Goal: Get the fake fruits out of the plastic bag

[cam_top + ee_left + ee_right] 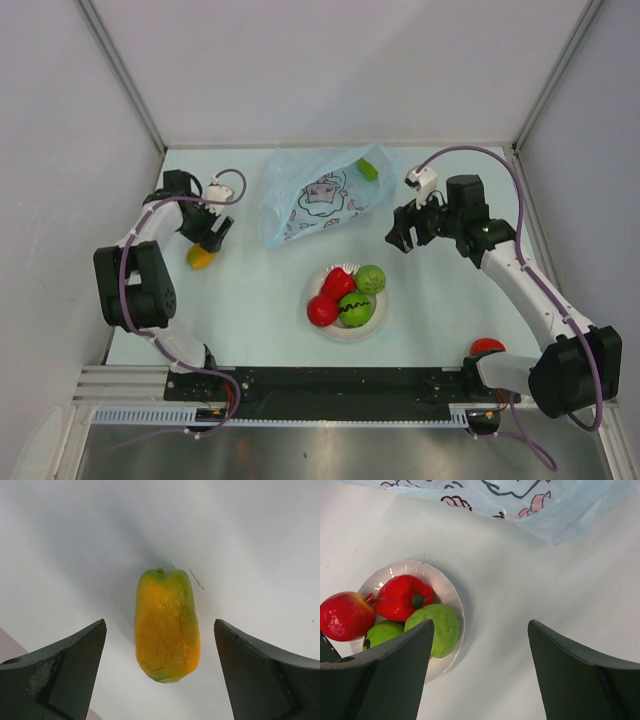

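between fingers of open left gripper (160, 675): yellow-orange fruit (167, 625), untouched.

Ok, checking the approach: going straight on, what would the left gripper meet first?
The left gripper would likely meet the yellow-orange fake fruit, centred between its open jaws; depth is unclear.

Bare table (75, 555) flanks the orange fruit (167, 625) inside the left hand's (160, 623) wide gap.

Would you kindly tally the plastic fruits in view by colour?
Red glossy plastic fruits: 3, one partly hidden.
Green glossy plastic fruits: 3, one at the light-blue plastic bag.
Yellow-orange oblong plastic fruit: 1.
Total: 7.
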Motion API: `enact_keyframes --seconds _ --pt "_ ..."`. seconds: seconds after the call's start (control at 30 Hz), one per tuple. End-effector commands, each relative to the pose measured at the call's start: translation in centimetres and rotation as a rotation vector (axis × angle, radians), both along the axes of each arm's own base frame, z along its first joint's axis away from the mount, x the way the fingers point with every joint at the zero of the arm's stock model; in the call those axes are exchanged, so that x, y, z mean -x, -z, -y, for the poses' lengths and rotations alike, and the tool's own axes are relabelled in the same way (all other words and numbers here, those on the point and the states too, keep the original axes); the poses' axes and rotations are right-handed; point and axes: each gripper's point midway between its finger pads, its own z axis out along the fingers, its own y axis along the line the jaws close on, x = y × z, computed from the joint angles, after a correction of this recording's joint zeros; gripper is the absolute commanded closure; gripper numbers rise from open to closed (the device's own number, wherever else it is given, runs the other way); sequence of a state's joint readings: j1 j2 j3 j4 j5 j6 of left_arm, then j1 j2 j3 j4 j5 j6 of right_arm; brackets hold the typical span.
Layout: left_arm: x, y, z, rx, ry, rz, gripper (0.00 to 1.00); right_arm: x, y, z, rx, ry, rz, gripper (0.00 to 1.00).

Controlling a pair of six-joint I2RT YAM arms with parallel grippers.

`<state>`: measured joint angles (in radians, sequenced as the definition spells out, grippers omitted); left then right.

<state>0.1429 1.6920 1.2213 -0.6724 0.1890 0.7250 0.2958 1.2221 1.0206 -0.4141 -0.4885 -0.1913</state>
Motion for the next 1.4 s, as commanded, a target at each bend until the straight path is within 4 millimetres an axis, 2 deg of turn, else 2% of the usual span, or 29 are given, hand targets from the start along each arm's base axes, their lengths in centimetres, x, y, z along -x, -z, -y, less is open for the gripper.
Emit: enact_keyframes --seconds 0.0,0.1,0.13,0.2,0.23,0.3,0.33,0.4,0.43,0.47,0.5,0.53,0.63,0.67,0.73,0.8,0.83,0.9,0.93,0.97,1.03,1.17,1.2,1.23,1.3,1.37 --pt "1.5 2.0 -1.0 -0.036 -0.081 -0.058 0.07 -0.5 -1.7 -0.1 -0.038 0.003 0.053 0.19" --pt "1.7 3.2 -1.5 -0.054 -0.105 -0.098 0.14 -0.4 -1.6 0.1 -0.036 0.006 0.053 0.19" --pt "1.5 3.2 -1.5 -0.051 -0.111 -0.098 0.22 -0.4 -1.7 0.2 -0.034 0.006 0.056 0.19" --pt "1.3 2.9 -1.0 -0.033 -0.111 -0.095 0.33 -0.3 -1.7 0.5 -0.023 0.014 0.061 0.2" --pt "1.4 2.8 -0.9 -0.027 -0.111 -0.094 0.43 -0.2 -2.0 0.8 -0.019 0.021 0.068 0.2" --pt "2.0 2.8 -0.3 -0.017 -0.095 -0.113 0.54 -0.1 -1.9 1.9 0.003 0.053 0.064 0.2" --pt "2.3 2.9 0.0 -0.021 -0.082 -0.122 0.65 -0.1 -1.9 2.4 0.008 0.067 0.064 0.2" --pt "3.1 3.1 1.1 -0.004 -0.047 -0.147 0.76 0.0 -1.4 3.4 0.02 0.101 0.036 0.2" --pt "3.8 2.6 1.8 0.017 -0.032 -0.163 0.83 -0.3 -1.3 4.2 0.023 0.127 0.03 0.2" --pt "4.2 2.0 2.7 0.053 -0.034 -0.164 0.86 -0.4 -1.4 4.5 0.02 0.139 0.027 0.2" --pt "4.2 1.0 4.7 0.157 -0.01 -0.152 0.88 -0.5 -1.4 4.7 0.016 0.148 0.026 0.2" --pt "5.3 -0.6 5.7 0.211 -0.001 -0.156 0.9 -0.7 -1.6 5.0 0.008 0.165 0.029 0.2" --pt "7.4 -3.2 8.8 0.372 0.015 -0.183 0.96 -1.1 -2.0 5.2 -0.006 0.182 0.041 0.2" --pt "8.0 -4.0 9.3 0.4 0.018 -0.185 0.97 -1.2 -2.0 5.1 -0.009 0.182 0.04 0.2" --pt "8.9 -5.3 11.0 0.474 0.068 -0.204 0.98 -1.3 -1.9 5.1 -0.014 0.185 0.037 0.2" --pt "10.9 -6.1 12.7 0.548 0.128 -0.265 0.97 -1.6 -1.8 5.0 -0.019 0.187 0.035 0.2" --pt "11.7 -6.6 14.3 0.613 0.169 -0.291 0.97 -1.6 -1.7 5.0 -0.019 0.187 0.034 0.2" --pt "13.0 -6.4 15.7 0.666 0.18 -0.325 0.96 -2.0 -1.6 5.1 -0.016 0.192 0.037 0.2" --pt "14.1 -6.2 17.7 0.67 0.218 -0.36 0.96 -2.1 -1.6 5.1 -0.015 0.195 0.038 0.2" --pt "13.9 -5.9 18.5 0.662 0.244 -0.336 0.96 -2.3 -1.7 5.1 -0.01 0.195 0.042 0.2" --pt "15.1 -5.1 20.3 0.664 0.25 -0.366 0.96 -2.3 -1.5 5.1 -0.006 0.195 0.04 0.2" --pt "13.9 -5.7 23.2 0.729 0.251 -0.318 0.96 -2.3 -1.3 5.5 0.011 0.203 0.036 0.2" --pt "12.7 -6.2 23.8 0.743 0.262 -0.27 0.95 -2.3 -1.3 5.5 0.013 0.202 0.039 0.2" --pt "12.4 -6.5 24.4 0.758 0.242 -0.273 0.95 -2.2 -1.2 5.6 0.018 0.205 0.034 0.2" --pt "11.5 -7.2 25.1 0.78 0.238 -0.25 0.95 -2.1 -1.2 5.8 0.022 0.21 0.031 0.2" --pt "10.9 -7.0 26.0 0.801 0.216 -0.267 0.94 -2.0 -1.1 6.1 0.024 0.216 0.026 0.19"
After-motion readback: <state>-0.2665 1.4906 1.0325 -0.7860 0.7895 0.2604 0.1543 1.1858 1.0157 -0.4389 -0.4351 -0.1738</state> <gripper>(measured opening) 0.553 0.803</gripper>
